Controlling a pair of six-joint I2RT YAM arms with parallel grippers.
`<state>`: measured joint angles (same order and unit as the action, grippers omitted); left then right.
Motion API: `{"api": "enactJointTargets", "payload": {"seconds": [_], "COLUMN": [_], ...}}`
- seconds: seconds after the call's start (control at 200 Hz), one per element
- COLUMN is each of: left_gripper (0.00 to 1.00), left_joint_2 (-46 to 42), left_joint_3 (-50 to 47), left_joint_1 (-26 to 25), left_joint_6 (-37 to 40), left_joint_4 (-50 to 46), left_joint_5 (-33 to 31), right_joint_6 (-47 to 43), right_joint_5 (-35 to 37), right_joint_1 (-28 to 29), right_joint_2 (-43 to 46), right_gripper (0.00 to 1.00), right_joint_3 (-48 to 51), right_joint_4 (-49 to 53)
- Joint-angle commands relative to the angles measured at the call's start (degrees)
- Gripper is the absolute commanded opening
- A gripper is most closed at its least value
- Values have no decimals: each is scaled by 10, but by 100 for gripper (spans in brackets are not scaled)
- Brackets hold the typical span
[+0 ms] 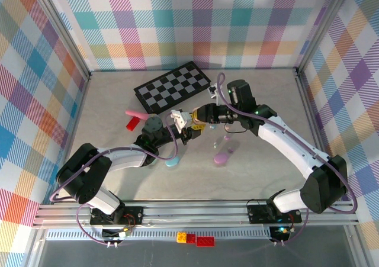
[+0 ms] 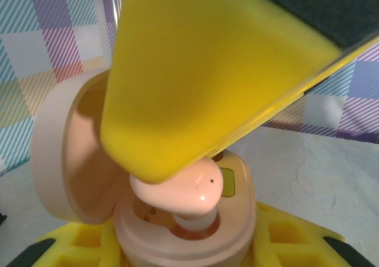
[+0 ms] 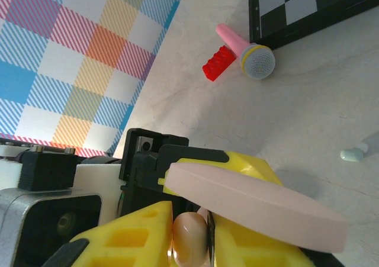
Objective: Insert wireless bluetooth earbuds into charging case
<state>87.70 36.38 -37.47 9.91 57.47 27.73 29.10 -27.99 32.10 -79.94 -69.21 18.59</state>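
My left gripper (image 1: pixel 185 134) is shut on an open pink charging case (image 2: pixel 183 234), its yellow fingers clasping the base from both sides and the lid (image 2: pixel 56 154) swung open to the left. My right gripper (image 1: pixel 198 122) is shut on a pink earbud (image 2: pixel 192 190). One of its yellow fingers (image 2: pixel 207 71) looms over the case. The bud's stem sits in a socket of the case. In the right wrist view the earbud (image 3: pixel 189 237) is pinched between my right gripper's (image 3: pixel 190 238) fingers, under the case's pink lid (image 3: pixel 254 205).
A folded checkerboard (image 1: pixel 172 87) lies at the back, with a pink toy microphone (image 1: pixel 135 113) and a red brick (image 1: pixel 132 124) in front of it. A blue case (image 1: pixel 172 161) and a purple case (image 1: pixel 223 158) lie on the table, and a small bluish bud (image 3: pixel 353 154).
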Motion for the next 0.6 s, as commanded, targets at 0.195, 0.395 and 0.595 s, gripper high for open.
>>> {"api": "enactJointTargets", "payload": {"seconds": [0.195, 0.395, 0.595], "left_gripper": [34, 34, 34], "left_joint_2": [-7, -10, -10], "left_joint_3": [25, 27, 21], "left_joint_1": [-6, -6, -5], "left_joint_6": [-5, -5, 0], "left_joint_4": [36, 32, 34], "left_joint_5": [5, 5, 1], "right_joint_6": [-8, -11, -24], "right_joint_5": [42, 47, 36], "right_joint_1": [2, 2, 2], "right_joint_2": [25, 32, 62], "right_gripper": [29, 30, 38], "right_joint_3": [19, 19, 25], "right_joint_4": [6, 12, 6]}}
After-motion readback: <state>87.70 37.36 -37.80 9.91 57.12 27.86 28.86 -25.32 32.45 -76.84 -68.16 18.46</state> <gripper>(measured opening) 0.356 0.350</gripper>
